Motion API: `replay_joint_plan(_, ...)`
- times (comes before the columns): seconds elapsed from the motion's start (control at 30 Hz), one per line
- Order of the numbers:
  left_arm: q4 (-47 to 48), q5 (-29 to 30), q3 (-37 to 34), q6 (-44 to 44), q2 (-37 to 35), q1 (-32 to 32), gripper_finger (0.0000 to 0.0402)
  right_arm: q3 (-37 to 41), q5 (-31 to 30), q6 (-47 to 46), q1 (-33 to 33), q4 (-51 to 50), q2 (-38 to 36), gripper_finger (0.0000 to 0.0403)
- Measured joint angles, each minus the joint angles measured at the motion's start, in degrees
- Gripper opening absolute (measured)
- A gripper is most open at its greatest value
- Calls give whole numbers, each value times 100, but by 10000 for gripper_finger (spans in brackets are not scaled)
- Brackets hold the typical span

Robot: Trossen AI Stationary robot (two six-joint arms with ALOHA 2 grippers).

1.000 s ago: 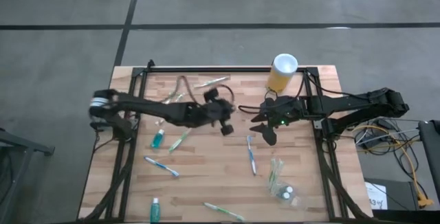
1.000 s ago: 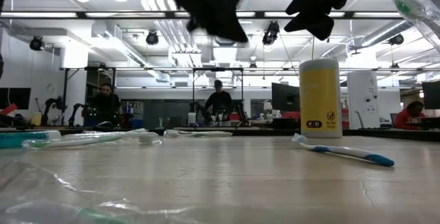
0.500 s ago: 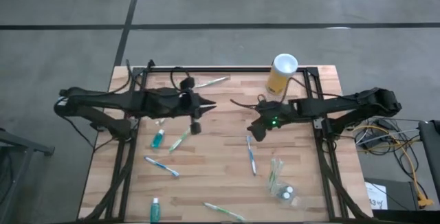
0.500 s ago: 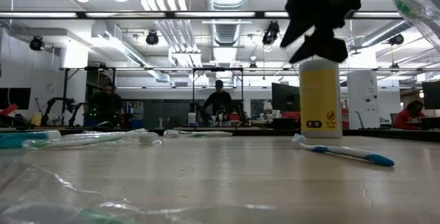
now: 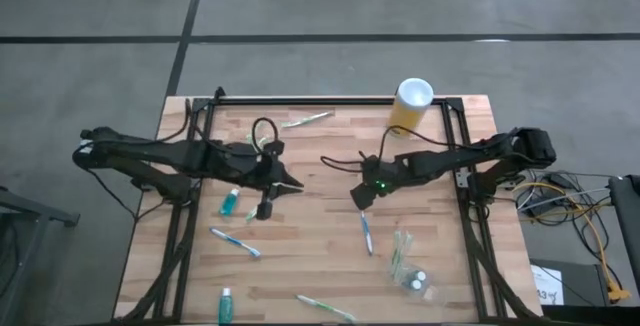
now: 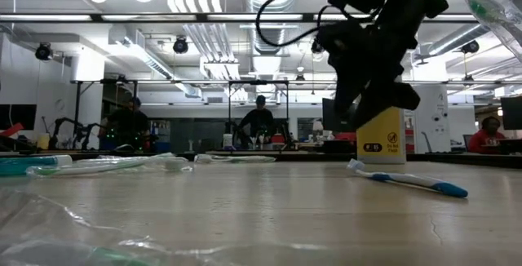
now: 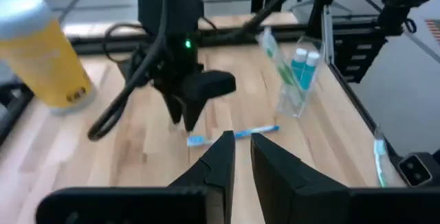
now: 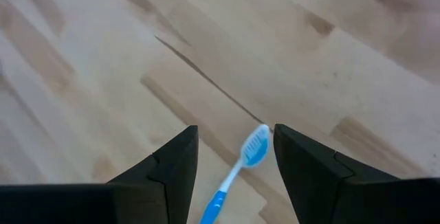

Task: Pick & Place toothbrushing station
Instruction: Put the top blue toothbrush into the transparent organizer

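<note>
A white-blue toothbrush (image 5: pixel 365 234) lies flat on the wood table, right of the middle. My right gripper (image 8: pixel 234 162) hangs open just above its bristle head (image 8: pixel 256 145), one finger on either side, touching nothing; it also shows in the high view (image 5: pixel 358 198). A clear cup (image 7: pixel 295 86) stands upright near the front right with a green toothbrush and two teal tubes in it. My left gripper (image 7: pixel 240 159) is raised over the table's left half (image 5: pixel 285 184), its fingers nearly together with nothing between them.
A tall yellow cylinder (image 5: pixel 410 104) stands at the far edge, behind my right gripper. Loose on the left half and along the near edge lie teal tubes (image 5: pixel 229 202) (image 5: pixel 226 304), a blue toothbrush (image 5: pixel 235 242) and green ones (image 5: pixel 325 308) (image 5: pixel 305 119). People sit beyond the table.
My left gripper has drawn back from the table's middle toward the left edge and risen, tipping closer to level. My right gripper has come down toward the blue toothbrush and rolled about its own axis, staying open.
</note>
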State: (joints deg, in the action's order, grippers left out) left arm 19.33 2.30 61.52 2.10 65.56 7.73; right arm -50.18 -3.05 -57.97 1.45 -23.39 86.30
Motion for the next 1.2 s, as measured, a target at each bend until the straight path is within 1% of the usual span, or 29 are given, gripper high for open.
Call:
replay_joint_plan(0.1,-184,17,-274,254,0,-4,53,1,17,-152,4,-73,167,185)
replay_joint_plan(0.17,-253,21,-435,377,0,-4,53,1,138,-317,11,-73,267,185)
replay_joint_plan(0.27,-410,21,-628,431,0,-4,53,1,326,-422,17,-70,403,185)
replay_joint_plan(0.37,-660,21,-817,408,-14,-4,53,3,363,-493,17,-81,521,185)
replay_joint_plan(0.53,-741,23,-863,398,-24,-7,53,3,374,-559,17,-28,669,185)
replay_joint_plan(0.67,-743,25,-863,391,-24,-7,53,5,372,-783,17,-5,794,181)
replay_joint_plan(0.97,-787,27,-863,370,-24,-11,53,-7,368,-788,17,218,1133,149)
replay_joint_plan(1.2,-826,32,-863,370,-24,-9,53,-4,332,-641,17,287,1121,105)
